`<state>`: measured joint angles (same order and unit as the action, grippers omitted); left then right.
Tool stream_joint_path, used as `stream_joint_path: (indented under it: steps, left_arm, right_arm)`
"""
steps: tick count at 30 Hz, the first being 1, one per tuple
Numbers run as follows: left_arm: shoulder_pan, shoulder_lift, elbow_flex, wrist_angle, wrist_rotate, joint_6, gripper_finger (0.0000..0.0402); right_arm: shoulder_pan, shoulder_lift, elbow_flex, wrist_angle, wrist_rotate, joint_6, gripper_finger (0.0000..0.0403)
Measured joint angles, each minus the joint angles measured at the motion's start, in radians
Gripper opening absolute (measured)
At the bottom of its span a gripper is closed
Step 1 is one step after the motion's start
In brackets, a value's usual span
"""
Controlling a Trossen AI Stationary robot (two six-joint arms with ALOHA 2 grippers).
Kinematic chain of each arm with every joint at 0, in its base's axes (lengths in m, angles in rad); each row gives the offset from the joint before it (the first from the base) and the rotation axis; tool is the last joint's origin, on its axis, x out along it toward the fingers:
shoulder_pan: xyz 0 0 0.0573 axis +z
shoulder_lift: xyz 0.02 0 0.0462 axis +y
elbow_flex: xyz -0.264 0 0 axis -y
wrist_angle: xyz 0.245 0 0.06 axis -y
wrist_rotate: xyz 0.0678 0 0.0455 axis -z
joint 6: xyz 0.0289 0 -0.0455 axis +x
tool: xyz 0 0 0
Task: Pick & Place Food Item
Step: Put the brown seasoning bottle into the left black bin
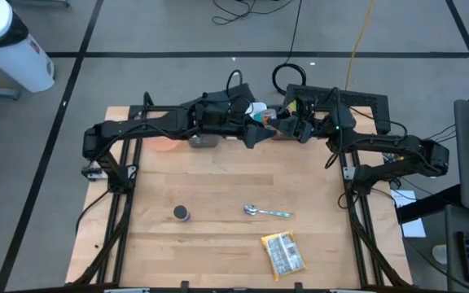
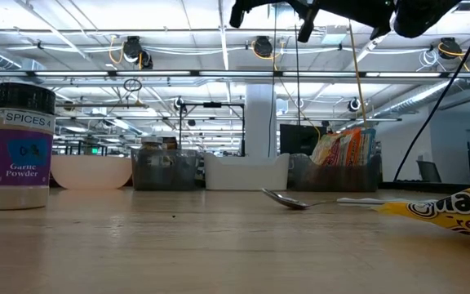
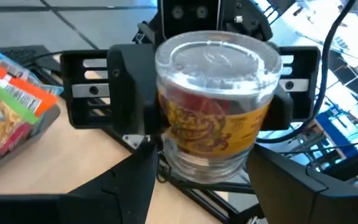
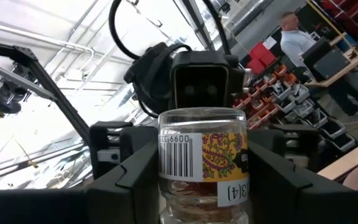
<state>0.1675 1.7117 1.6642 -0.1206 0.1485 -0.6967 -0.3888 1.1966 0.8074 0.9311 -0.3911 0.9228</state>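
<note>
the jar hangs in the air above the table's far edge, between both grippers; the right gripper clamps it, the left gripper stands wide around it; step in hand looks like a handover; next, the left gripper should close on the jar.

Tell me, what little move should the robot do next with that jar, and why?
Probably the left hand should close on the jar. Its fingers stand spread clear of it, while the right hand grips it above the back of the table, so the left hand can then carry it.
</note>
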Motion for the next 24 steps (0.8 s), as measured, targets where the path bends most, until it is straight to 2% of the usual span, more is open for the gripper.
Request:
stream_joint_path:
  steps: [12, 24]
  left_arm:
    - [0.000, 0.005, 0.000, 0.053, -0.081, 0.037, 0.0253]
    - [0.000, 0.005, 0.000, 0.073, -0.150, 0.071, 0.0253]
  right_arm:
    - [0.011, -0.001, 0.000, 0.007, 0.054, -0.005, 0.0186]
    - [0.011, -0.001, 0.002, 0.002, 0.057, -0.009, 0.0186]
